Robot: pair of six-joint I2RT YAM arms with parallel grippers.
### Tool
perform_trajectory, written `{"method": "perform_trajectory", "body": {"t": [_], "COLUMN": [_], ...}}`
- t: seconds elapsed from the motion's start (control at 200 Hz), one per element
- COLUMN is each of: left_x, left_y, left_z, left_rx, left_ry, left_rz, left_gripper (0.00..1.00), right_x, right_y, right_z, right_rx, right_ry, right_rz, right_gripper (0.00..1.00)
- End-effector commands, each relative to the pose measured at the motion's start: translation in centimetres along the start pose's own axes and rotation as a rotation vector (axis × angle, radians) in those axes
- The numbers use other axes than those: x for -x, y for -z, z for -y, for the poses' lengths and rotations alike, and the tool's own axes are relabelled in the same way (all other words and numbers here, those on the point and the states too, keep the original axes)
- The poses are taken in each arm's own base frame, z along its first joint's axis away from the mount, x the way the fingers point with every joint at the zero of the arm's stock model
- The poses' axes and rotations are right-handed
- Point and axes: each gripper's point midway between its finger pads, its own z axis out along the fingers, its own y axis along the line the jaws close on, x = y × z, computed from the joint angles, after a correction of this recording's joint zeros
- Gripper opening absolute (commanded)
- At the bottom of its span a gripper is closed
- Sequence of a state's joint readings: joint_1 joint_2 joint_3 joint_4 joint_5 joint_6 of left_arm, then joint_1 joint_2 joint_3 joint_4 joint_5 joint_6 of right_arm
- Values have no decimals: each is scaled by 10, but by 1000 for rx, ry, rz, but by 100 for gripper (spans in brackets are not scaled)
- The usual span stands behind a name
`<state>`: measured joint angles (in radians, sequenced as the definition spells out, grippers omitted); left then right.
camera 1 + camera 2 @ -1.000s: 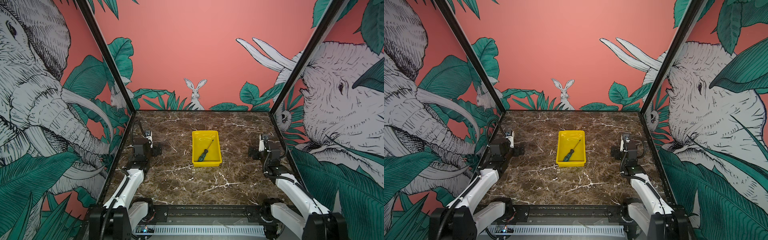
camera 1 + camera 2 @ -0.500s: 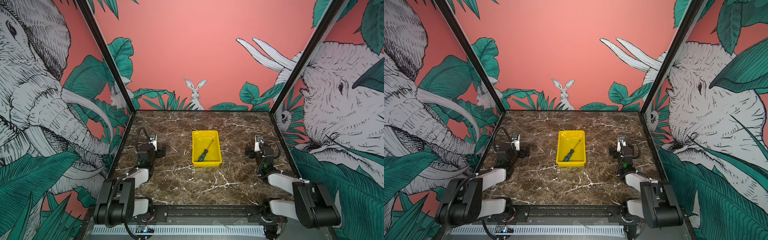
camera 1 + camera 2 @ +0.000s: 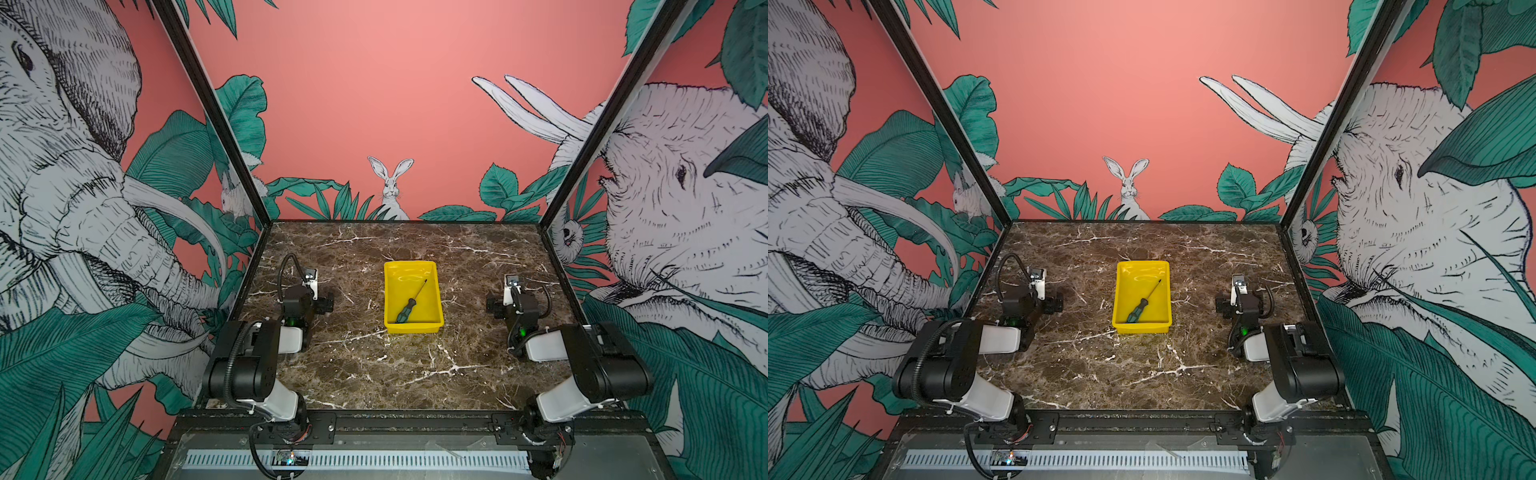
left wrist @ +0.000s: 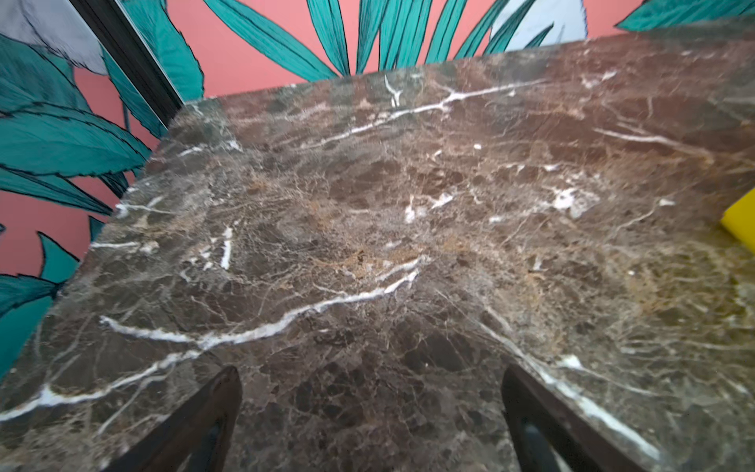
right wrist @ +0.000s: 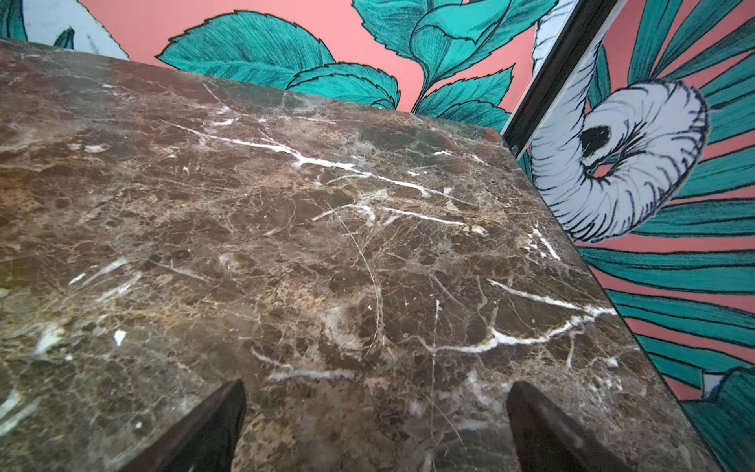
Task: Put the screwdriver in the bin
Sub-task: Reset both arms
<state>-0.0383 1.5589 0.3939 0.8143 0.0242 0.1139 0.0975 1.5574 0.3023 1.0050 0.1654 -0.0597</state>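
The screwdriver (image 3: 409, 307) lay inside the bin (image 3: 390, 291), tip toward 1 o'clock; left gripper (image 4: 367, 408) and right gripper (image 5: 376, 412) stood wide, empty, so parking clear sufficed.

Table (image 3: 361, 374) seen in both top views: dark brown marble, white veins. Same marble surface shown in both wrist views. Table enclosed by three coral-pink walls, joined at corners by black posts (image 3: 208, 112). Rabbit (image 3: 390, 187) printed on far wall among green leaves. Elephant (image 3: 75, 199) drawn on left wall; another elephant (image 3: 673, 199) on right wall. Perforated white strip (image 3: 357, 459) mounted at near edge, below black rail (image 3: 415, 424).
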Motion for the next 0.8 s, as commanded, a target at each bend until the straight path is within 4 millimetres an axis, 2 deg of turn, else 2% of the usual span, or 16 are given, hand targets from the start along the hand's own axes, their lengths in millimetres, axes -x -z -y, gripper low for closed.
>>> {"method": "perform_trajectory", "body": {"t": [0.0,0.205,0.795], "left_x": [25,24,23], "left_y": [0,-1,-2], "left_z": [-3,-5,-10], "left_rx": [6,16,41], "left_ry": [-18,-9,2], "left_rz": [75,77,65], "left_gripper": [100,100,100], "right_x": [21,17,18], "right_y": [-3,-15,-15], "right_z": [5,16,14], "right_rx": [-22,-10,13], "right_ry": [-14,-78,-78], "right_rz": [66,-5,0], "right_gripper": [99,99,99]}}
